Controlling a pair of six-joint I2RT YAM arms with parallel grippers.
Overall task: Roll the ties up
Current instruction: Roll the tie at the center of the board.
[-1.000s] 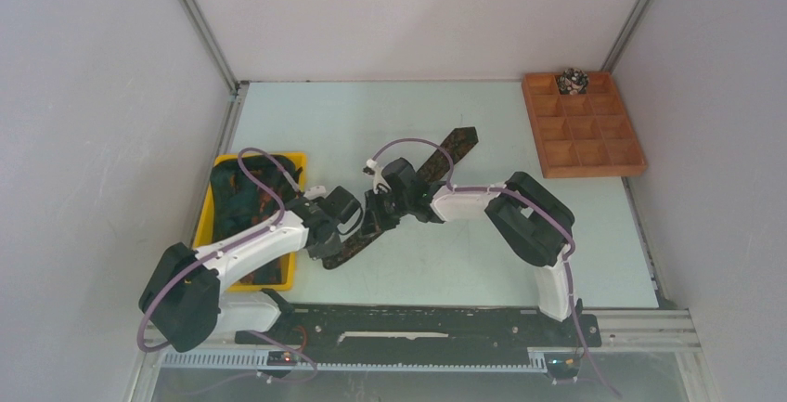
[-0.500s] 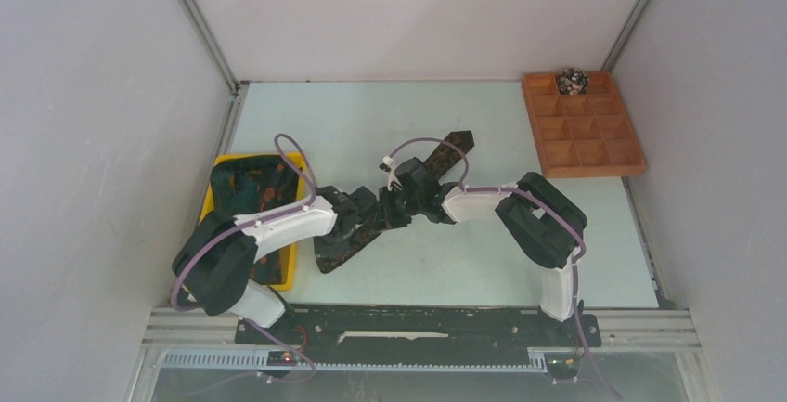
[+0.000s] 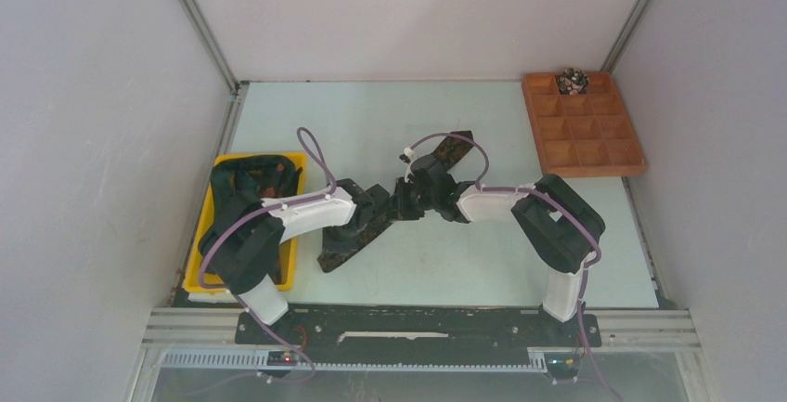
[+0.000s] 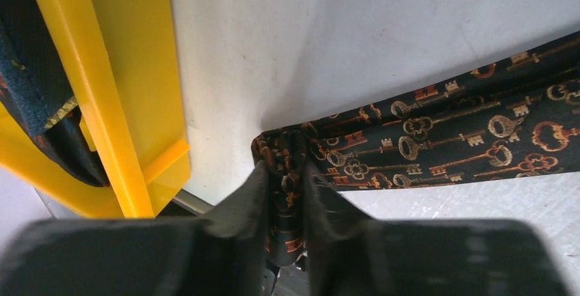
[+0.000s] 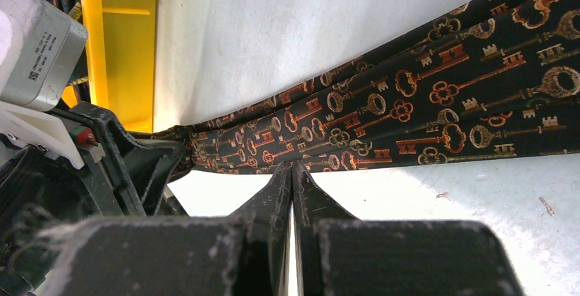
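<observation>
Left wrist view: the left fingers (image 4: 254,197) pinch a bunched fold of the key-patterned tie (image 4: 444,132), which runs across the bench (image 4: 308,36) to the frame's right edge. The right fingers (image 5: 272,197) are pressed together at its lower edge. Rolling seems barely begun — next comes a tight first turn. A small label (image 5: 35,75), upper left — unreadable.

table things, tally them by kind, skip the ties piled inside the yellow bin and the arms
yellow plastic bin: 1
brown wooden compartment tray: 1
dark key-patterned fabric necktie, unrolled: 1
small rolled patterned tie coil: 1
total: 4
</observation>
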